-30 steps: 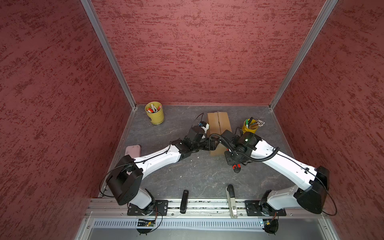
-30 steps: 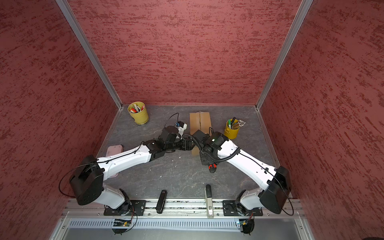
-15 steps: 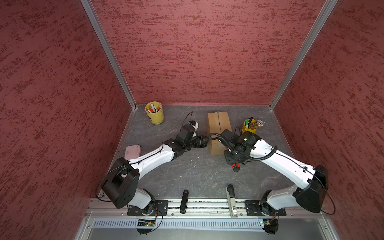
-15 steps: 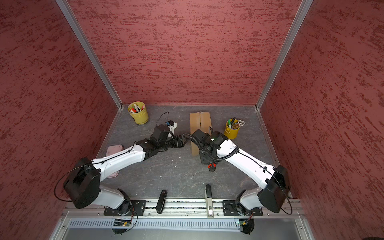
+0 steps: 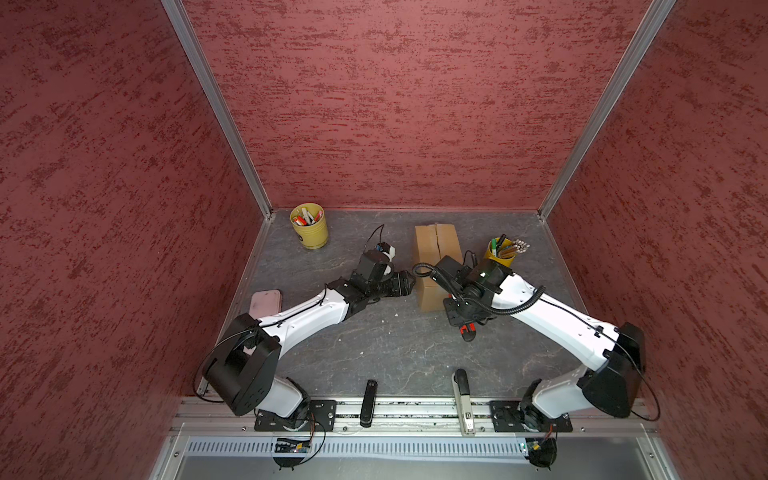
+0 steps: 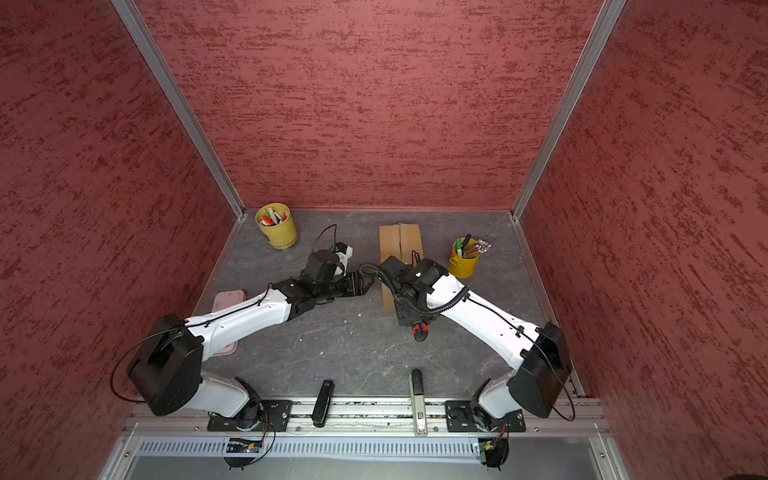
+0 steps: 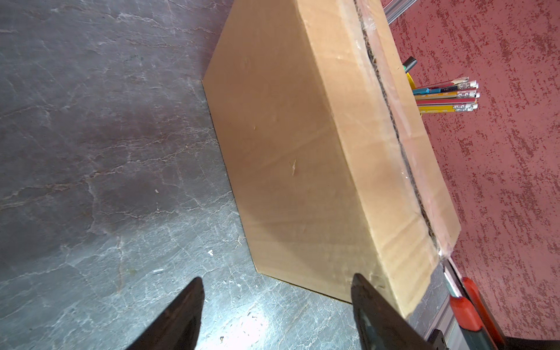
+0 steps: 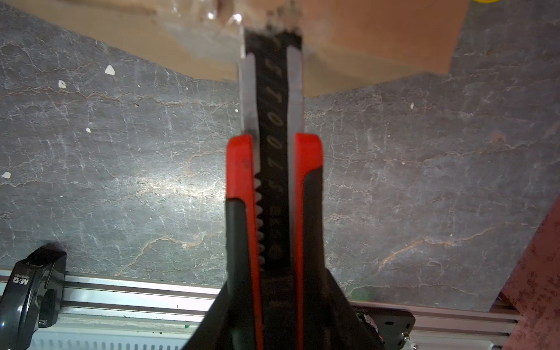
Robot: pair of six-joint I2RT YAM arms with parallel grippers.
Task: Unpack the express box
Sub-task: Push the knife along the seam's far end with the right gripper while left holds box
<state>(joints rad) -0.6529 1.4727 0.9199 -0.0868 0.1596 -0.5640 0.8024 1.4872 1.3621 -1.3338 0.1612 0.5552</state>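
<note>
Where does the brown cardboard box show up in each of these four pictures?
Top view: cardboard box centre, toward the back.
Top view: same place.
Left wrist: large, filling the centre.
Right wrist: blurred, beyond the red knife.
Shared landmark: that knife, at the box's near end.

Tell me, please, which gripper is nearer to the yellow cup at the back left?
Left. The left gripper hangs open between that cup and the box; the right gripper, holding a cutter, is at the box's near end, farther away.
</note>
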